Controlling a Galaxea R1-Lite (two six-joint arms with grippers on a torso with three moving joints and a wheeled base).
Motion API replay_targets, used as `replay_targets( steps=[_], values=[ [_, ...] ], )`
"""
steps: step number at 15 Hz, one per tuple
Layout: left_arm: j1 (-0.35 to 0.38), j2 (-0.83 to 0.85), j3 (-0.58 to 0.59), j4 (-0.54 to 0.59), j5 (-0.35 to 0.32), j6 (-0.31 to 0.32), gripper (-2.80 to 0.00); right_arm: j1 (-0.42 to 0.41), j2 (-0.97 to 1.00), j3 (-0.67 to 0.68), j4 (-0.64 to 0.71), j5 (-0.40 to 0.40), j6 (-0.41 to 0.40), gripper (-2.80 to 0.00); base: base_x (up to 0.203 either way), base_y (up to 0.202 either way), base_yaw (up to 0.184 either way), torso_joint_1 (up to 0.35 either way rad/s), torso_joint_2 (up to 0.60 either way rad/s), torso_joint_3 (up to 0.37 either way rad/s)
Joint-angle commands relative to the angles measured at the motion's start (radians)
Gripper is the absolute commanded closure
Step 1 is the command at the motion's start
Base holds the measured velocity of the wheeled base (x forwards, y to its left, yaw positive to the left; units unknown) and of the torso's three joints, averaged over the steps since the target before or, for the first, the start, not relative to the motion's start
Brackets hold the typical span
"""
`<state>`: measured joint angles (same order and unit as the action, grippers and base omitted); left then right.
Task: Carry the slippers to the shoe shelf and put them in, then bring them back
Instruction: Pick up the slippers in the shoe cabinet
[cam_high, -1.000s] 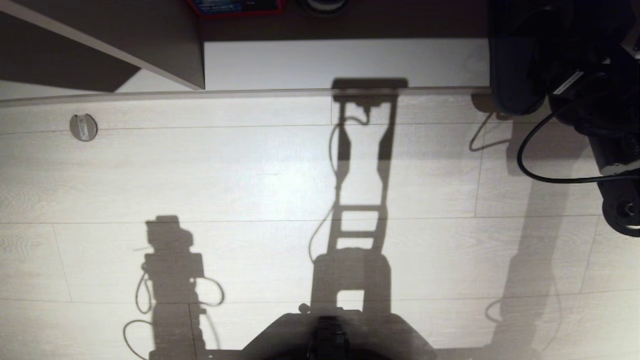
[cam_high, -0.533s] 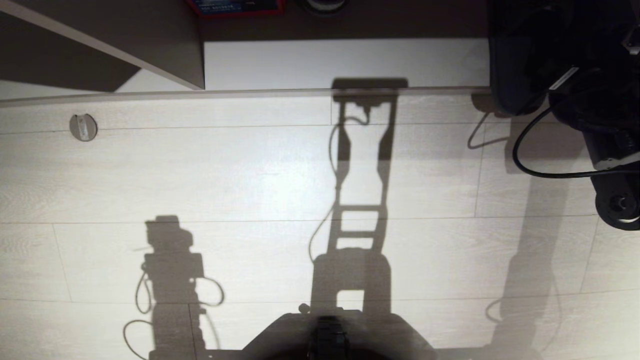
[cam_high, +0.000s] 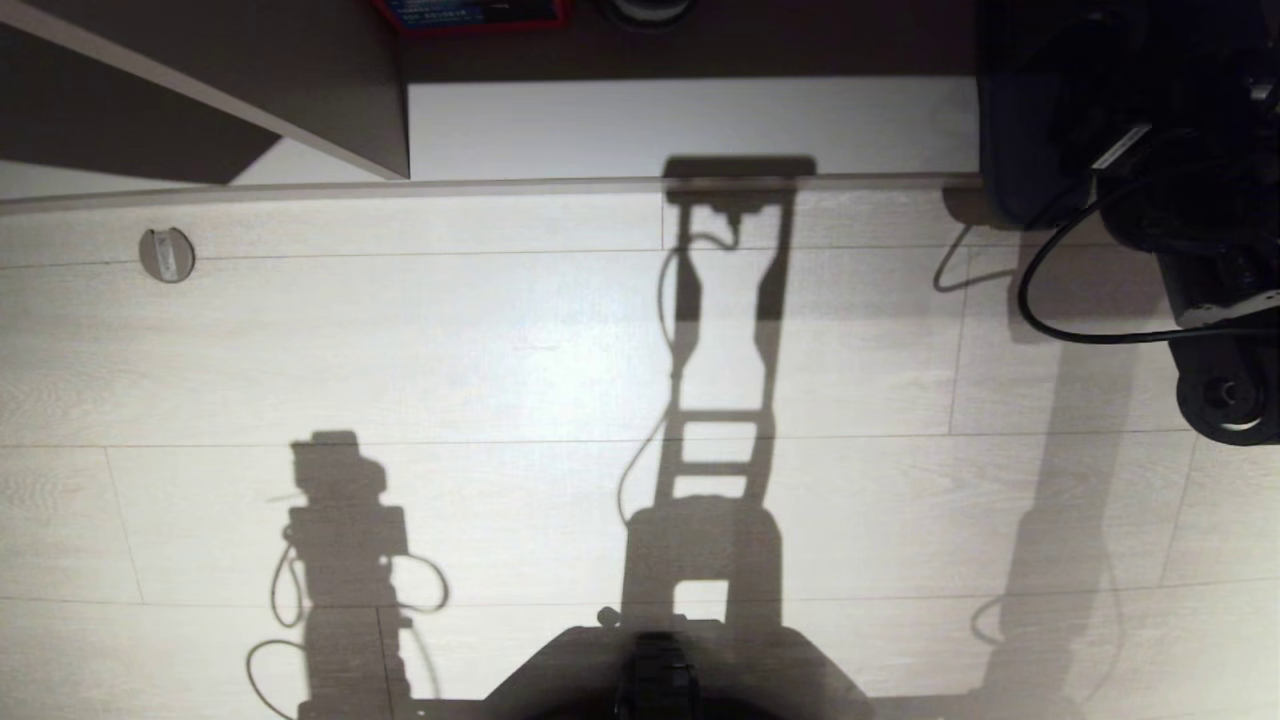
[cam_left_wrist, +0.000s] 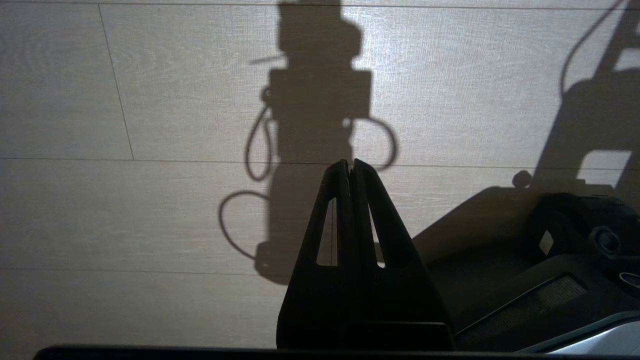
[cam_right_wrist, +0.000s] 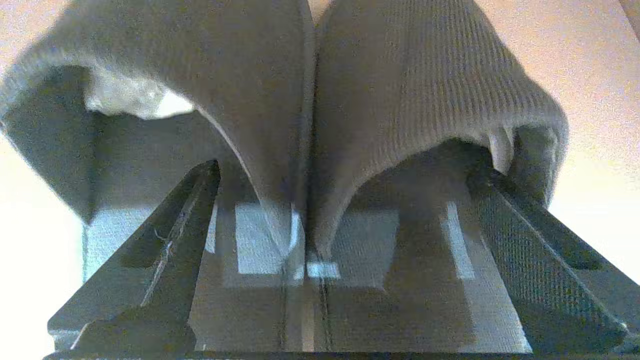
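Counting the task's things, two slippers were recorded, set side by side with their inner edges touching, and one shoe shelf, of which a pale bottom plank and one slanted divider panel were seen at the far edge of the floor. Two grippers were noted. The right gripper was seen spread to its widest, one finger standing inside each slipper's mouth; whether the fabric was pressed or merely straddled could not be told. Only the right wrist view disclosed the pair. In the head view, a dark slipper mass at the shelf's right end, behind the right arm, was all that was made out. The left gripper, shown by the left wrist view alone, was found pressed closed, empty, above bare floor boards.
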<state>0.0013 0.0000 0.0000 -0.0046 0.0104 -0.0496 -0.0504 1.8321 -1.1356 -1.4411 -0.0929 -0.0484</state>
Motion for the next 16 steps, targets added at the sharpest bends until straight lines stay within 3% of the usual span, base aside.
replay_targets(
  steps=[1, 16],
  values=[
    [0.000, 0.000, 0.000, 0.000, 0.000, -0.001, 0.00, 0.000, 0.014, -0.025, -0.007, -0.001, -0.003, -2.80, 0.000, 0.000, 0.000, 0.000, 0.00, 0.000],
    [0.000, 0.000, 0.000, 0.000, 0.000, -0.001, 0.00, -0.002, 0.095, -0.159, -0.008, -0.001, -0.019, -2.80, 0.000, 0.000, 0.000, 0.000, 0.00, 0.000]
  ],
)
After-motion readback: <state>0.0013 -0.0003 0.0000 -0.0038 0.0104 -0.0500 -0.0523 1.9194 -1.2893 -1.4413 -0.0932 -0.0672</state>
